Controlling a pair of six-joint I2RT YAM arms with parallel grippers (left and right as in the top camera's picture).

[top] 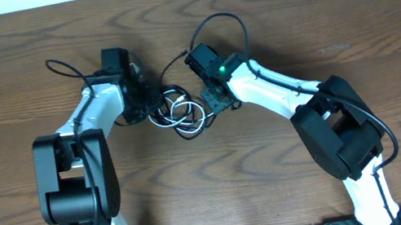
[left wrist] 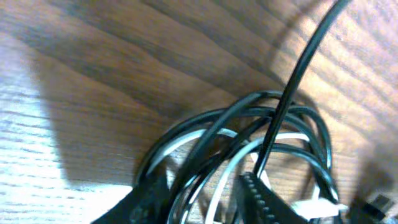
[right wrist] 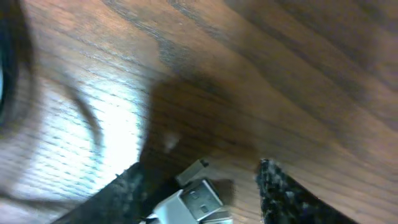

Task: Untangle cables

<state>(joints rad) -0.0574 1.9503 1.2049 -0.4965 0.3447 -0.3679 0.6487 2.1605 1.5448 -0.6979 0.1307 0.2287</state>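
The black cord [left wrist: 217,115] and the white cord [left wrist: 231,160] lie in one small heap of loops on the table [top: 273,8], in the middle between the two arms. They are not apart yet, so the job looks to be at the sorting-out step, with most of it left to do.

The left gripper [left wrist: 202,186] is low over the heap. Its jaws stand apart. Loops of both cords run between them, but nothing looks pinched.

The right gripper [right wrist: 199,177] is at the other side of the heap. Its jaws stand apart too. A white plug [right wrist: 194,200] lies on the wood between them, and it is not squeezed.

Next, each gripper probably needs to close on one cord only. The right one could take the plug. The left one would have to pick a black loop and leave the white one alone. Then the arms could pull away from each other slowly, so the loops slip free and do not make a knot.
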